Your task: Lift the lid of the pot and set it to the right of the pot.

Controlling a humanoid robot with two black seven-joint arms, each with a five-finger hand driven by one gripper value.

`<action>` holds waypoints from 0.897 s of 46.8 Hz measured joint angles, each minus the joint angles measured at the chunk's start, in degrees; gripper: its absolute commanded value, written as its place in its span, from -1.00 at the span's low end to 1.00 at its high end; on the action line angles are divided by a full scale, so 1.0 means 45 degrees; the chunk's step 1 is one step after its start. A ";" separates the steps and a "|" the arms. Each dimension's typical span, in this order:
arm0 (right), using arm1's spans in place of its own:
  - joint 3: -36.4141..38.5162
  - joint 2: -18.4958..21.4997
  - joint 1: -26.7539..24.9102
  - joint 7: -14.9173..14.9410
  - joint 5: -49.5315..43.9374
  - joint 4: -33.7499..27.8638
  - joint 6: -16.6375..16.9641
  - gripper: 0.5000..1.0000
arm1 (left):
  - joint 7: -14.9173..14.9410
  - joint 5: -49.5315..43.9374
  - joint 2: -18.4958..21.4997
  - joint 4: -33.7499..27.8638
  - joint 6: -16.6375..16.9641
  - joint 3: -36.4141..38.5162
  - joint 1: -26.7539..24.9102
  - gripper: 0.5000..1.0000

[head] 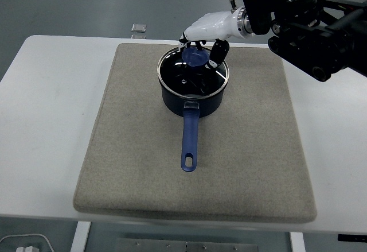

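The tabletop (51, 120) is plain white, and the mat (252, 148) on it is a speckled grey-beige. The pot (193, 91) is dark navy with a bright blue handle (190, 140); its lid (192, 74) has a silver rim and blue knob (195, 57). The hand (209, 28) is white with black fingertips (217, 52), its arm (309, 28) black.
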 measured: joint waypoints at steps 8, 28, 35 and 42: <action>0.0035 0.0000 0.0001 0.0009 0.0031 0.0000 0.0082 -0.95 | 0.0000 0.0000 0.0000 0.0000 0.0000 0.0000 0.0000 1.00; 0.0010 -0.0405 0.0608 0.0132 0.0084 -0.0001 0.0363 -0.99 | 0.0000 0.0000 0.0000 0.0000 0.0000 0.0000 -0.0002 1.00; -0.0023 -0.0854 0.0677 0.0199 0.0092 0.0000 0.0466 -0.98 | 0.0000 0.0000 0.0000 0.0000 0.0001 0.0000 -0.0002 1.00; -0.0063 -0.1475 0.0678 0.0281 0.0092 -0.0001 0.0639 -0.99 | 0.0000 0.0000 0.0000 0.0000 0.0000 0.0000 0.0002 1.00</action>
